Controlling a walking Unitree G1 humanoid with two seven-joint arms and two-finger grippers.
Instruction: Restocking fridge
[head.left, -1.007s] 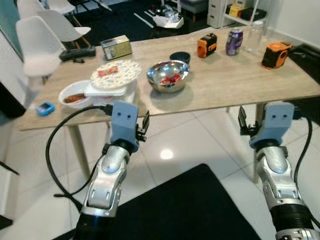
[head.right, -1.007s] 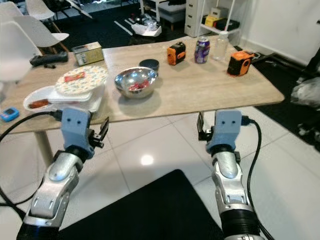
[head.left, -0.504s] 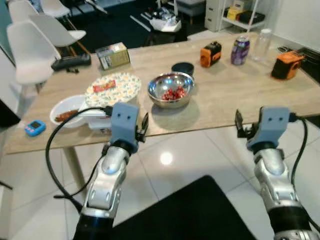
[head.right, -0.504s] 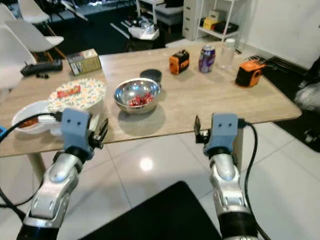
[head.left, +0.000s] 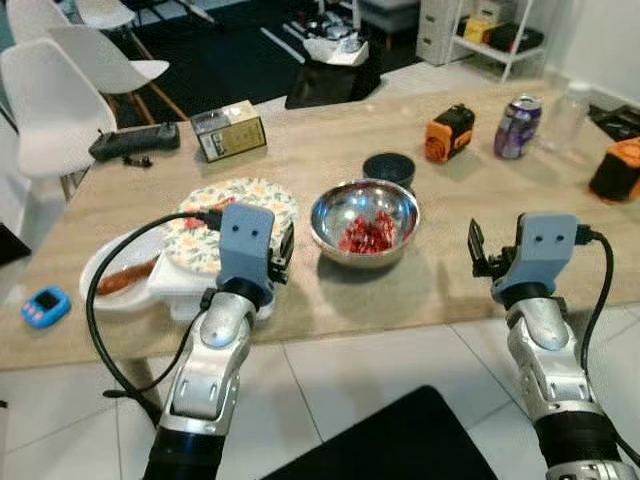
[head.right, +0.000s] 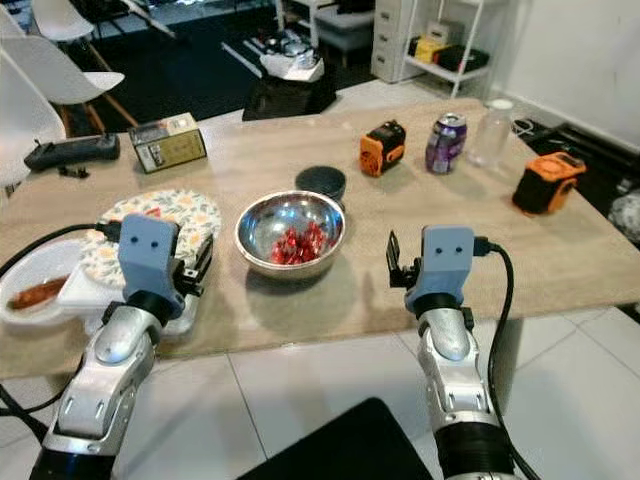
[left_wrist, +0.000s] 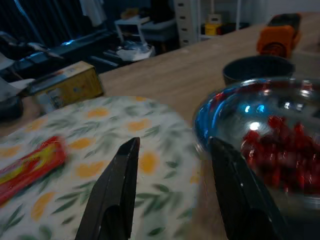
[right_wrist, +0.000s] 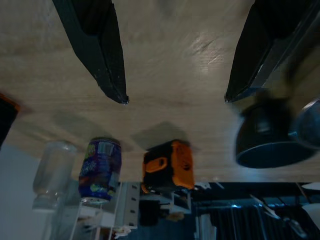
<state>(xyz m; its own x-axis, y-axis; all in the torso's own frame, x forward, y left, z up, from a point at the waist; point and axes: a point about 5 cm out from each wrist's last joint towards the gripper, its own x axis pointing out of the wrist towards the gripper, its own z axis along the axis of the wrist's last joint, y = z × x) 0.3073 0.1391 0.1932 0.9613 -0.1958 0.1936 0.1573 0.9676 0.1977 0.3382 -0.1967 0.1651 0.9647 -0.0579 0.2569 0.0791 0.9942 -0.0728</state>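
Stood before a wooden table (head.left: 470, 190) with both arms raised over its near edge; held the left gripper (left_wrist: 172, 187) just above the floral plate (head.left: 235, 205), fingers apart and empty; on that plate, a red-wrapped snack (left_wrist: 27, 165); beneath it, a white container (head.left: 185, 290), and beside that a white dish (head.left: 105, 275) with a sausage-like piece; just right of the plate, a steel bowl (head.left: 363, 222) of small red fruit, close beside the left fingertips (left_wrist: 125, 165) in the wrist view; held the right gripper (right_wrist: 175, 100) over bare tabletop right of the bowl, fingers spread wide, gripping nothing; farther back, a purple drink can (head.right: 444, 143) upright between an orange tape measure (head.right: 382, 147) and a clear bottle (head.right: 490, 130); near the bowl's far side, a small dark bowl (head.right: 320, 183); at the right edge, another orange tool (head.right: 545, 182); toward the back left, a yellow box (head.left: 229, 130) and a black remote (head.left: 130, 143); at the near left edge, a small blue device (head.left: 45, 305); white chairs (head.left: 60, 90) behind the table.
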